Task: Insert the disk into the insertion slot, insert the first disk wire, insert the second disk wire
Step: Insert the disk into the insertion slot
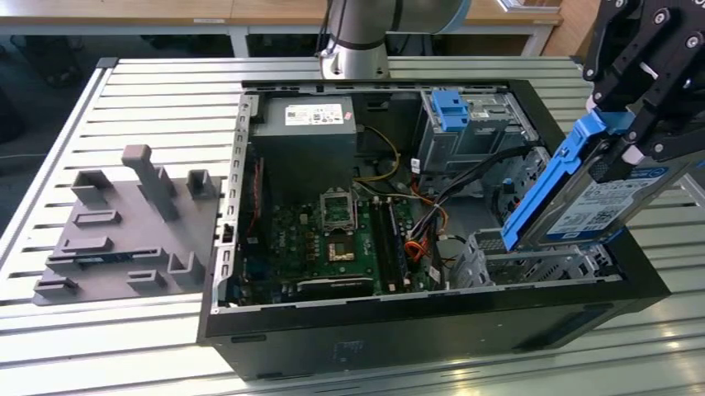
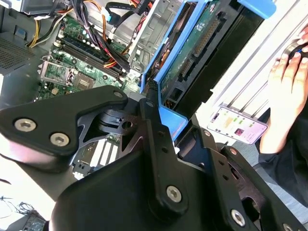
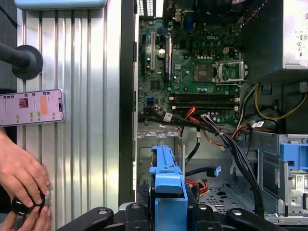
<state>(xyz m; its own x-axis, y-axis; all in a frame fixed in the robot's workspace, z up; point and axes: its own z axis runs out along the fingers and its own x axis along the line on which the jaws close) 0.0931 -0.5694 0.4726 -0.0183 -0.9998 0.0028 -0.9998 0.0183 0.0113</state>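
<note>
— So, what's at the exterior view's left?
— A grey fixture block (image 1: 121,231) lies on the slatted surface (image 1: 144,91), just beside the open computer case (image 1: 441,330).
— And inside the case?
— First the motherboard (image 1: 330,239), then a bundle of wires (image 1: 441,210). The taller cage (image 1: 474,132) with its blue clip (image 1: 450,107) stands toward the back.
— The disk (image 1: 600,206)?
— Farthest right, tilted steeply, with its lower end just over the insertion slot (image 1: 540,266). I cannot tell whether they touch.
— Held?
— Yes. The gripper (image 1: 622,148) has its fingers (image 2: 155,130) closed on the disk's blue carrier.
</note>
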